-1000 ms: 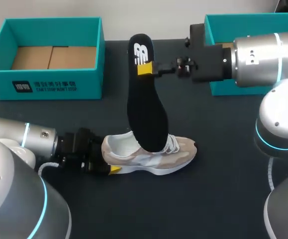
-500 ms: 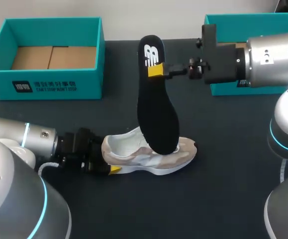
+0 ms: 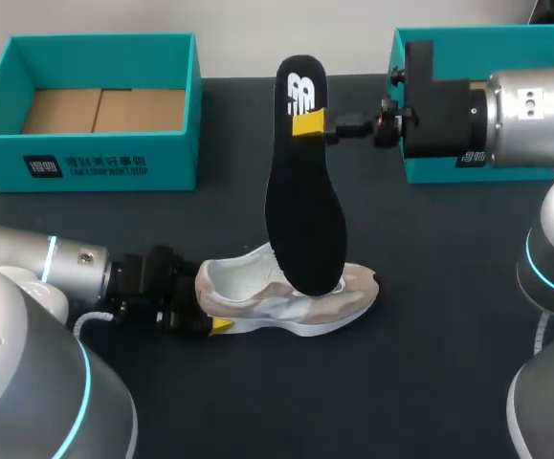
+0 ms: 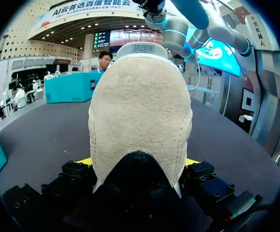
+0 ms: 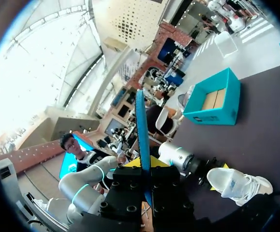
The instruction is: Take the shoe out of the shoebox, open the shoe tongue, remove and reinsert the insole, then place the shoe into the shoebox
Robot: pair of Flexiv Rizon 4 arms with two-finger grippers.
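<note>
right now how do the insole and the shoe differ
The insole is black; the shoe is beige and white. The insole is held up on end, tilted, while the shoe lies on its sole on the table. The right gripper pinches the insole near its upper end; the left gripper clamps the shoe's heel. Shared: each is held by one gripper.
</note>
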